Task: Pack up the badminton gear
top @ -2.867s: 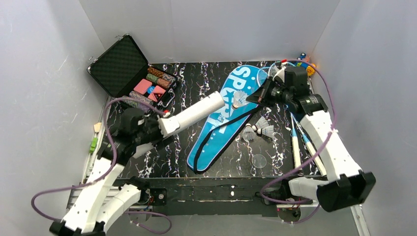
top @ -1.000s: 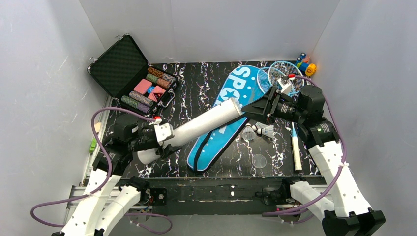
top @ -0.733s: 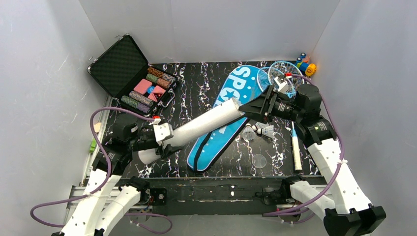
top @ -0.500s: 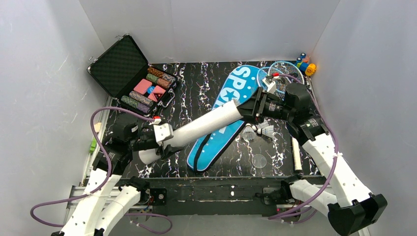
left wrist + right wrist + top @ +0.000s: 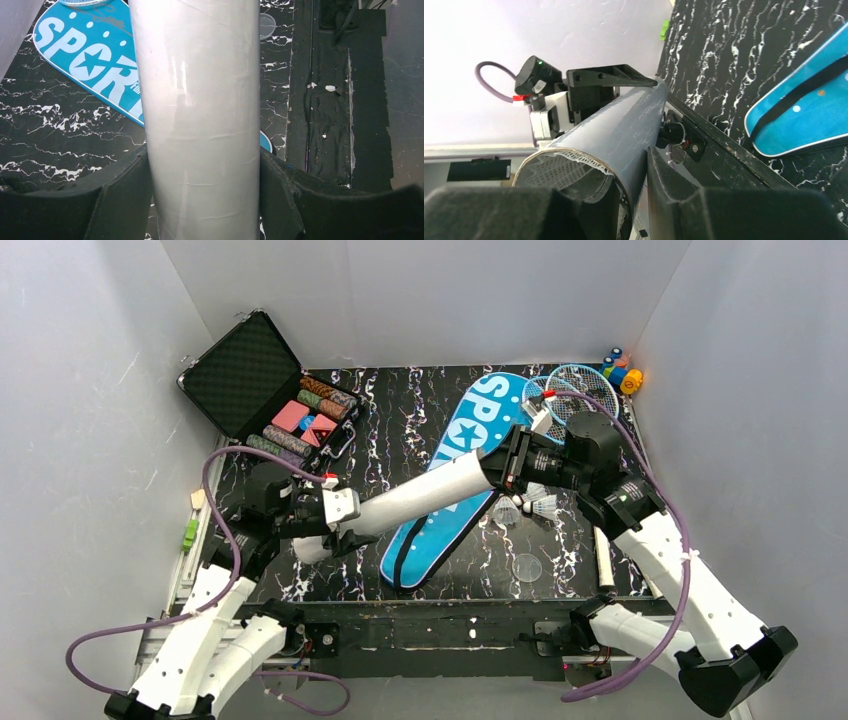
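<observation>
**Booth:** Start with the biggest piece: where's the bag?

**Me:** The bag (image 5: 483, 405) lies flat on the table (image 5: 400, 410), lettered end toward the back wall and narrow end toward me. It isn't being loaded yet. By my reading it waits there as the last stop for everything else.

**Booth:** And the tube over it?

**Me:** The tube (image 5: 415, 498) is in the air, crossing above the bag. My left gripper (image 5: 335, 515) is clamped round its body near the closed end, one finger on each flank, and the left wrist view shows the tube filling the gap. I hold it low so the far end is free for the other arm.

**Booth:** Which way does it point?

**Me:** Its long axis runs diagonally, from near-left to far-right, and the open mouth faces my right gripper (image 5: 505, 462). I can't tell from above whether it is level.

**Booth:** And that right gripper?

**Me:** It is right at the mouth, with fingers either side of the rim in the wrist view. Whether they press on anything, I cannot tell. A shuttlecock (image 5: 559, 170) sits just inside the mouth, its feathers showing, so I judge the step is seating it.

**Booth:** The small stuff?

**Me:** The rackets (image 5: 570, 390) lie at the far right. The loose shuttlecocks (image 5: 530, 505) are on the table beside the bag, not yet packed.
</observation>
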Robot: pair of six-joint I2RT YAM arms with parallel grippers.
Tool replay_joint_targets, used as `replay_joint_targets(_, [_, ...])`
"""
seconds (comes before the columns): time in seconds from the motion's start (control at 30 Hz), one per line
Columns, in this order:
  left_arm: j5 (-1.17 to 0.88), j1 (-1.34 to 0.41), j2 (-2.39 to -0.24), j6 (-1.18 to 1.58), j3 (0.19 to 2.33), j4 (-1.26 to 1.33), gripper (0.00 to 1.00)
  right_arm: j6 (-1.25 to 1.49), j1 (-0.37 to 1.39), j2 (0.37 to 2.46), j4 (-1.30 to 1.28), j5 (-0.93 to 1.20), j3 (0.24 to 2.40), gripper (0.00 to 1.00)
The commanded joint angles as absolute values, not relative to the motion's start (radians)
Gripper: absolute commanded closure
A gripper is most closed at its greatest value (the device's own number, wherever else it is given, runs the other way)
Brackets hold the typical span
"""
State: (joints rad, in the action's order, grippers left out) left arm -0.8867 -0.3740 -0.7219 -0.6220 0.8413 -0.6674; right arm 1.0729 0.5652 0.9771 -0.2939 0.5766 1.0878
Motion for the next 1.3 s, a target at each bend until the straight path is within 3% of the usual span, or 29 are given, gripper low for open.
replay_joint_targets(0.0, [-0.951,-0.377,-0.756,-0.615,0.847,-0.617,0.46,1.066,0.617,0.994,-0.244,0.582,1.118,0.82])
replay_joint_targets(0.07, [-0.953,-0.377,-0.764,-0.612,0.851,-0.618,0.42,1.066,0.626,0.999,-0.239,0.577,1.113,0.89])
replay_joint_targets(0.1, [-0.958,-0.377,-0.768,-0.605,0.854,-0.618,0.34,1.067,0.630,1.003,-0.238,0.576,1.112,0.90])
replay_joint_targets(0.17, [-0.980,-0.380,-0.781,-0.580,0.864,-0.618,0.05,1.065,0.641,1.008,-0.237,0.570,1.111,0.92])
replay_joint_targets(0.2, [-0.995,-0.382,-0.789,-0.574,0.871,-0.624,0.02,1.065,0.647,1.013,-0.233,0.568,1.111,0.92])
replay_joint_targets(0.5, [-0.976,-0.451,-0.854,-0.564,0.896,-0.662,0.02,1.041,0.710,1.059,-0.231,0.530,1.144,0.98])
replay_joint_targets(0.73, [-0.982,-0.483,-0.884,-0.541,0.910,-0.698,0.02,0.937,0.818,1.109,-0.304,0.366,1.209,0.98])
replay_joint_targets(0.83, [-0.959,-0.486,-0.888,-0.535,0.910,-0.705,0.11,0.883,0.865,1.133,-0.348,0.283,1.245,0.99])
replay_joint_targets(0.97, [-0.923,-0.486,-0.899,-0.530,0.924,-0.733,0.47,0.839,0.902,1.146,-0.380,0.195,1.271,0.99])
replay_joint_targets(1.07, [-0.915,-0.488,-0.889,-0.533,0.924,-0.737,0.59,0.822,0.916,1.149,-0.381,0.157,1.275,0.96])
replay_joint_targets(1.13, [-0.911,-0.488,-0.888,-0.549,0.920,-0.745,0.60,0.811,0.925,1.149,-0.382,0.134,1.279,0.87])
replay_joint_targets(1.23, [-0.900,-0.488,-0.885,-0.603,0.899,-0.775,0.64,0.802,0.929,1.140,-0.389,0.112,1.282,0.59])
replay_joint_targets(1.27, [-0.897,-0.488,-0.881,-0.631,0.886,-0.786,0.66,0.798,0.929,1.131,-0.391,0.106,1.280,0.53])
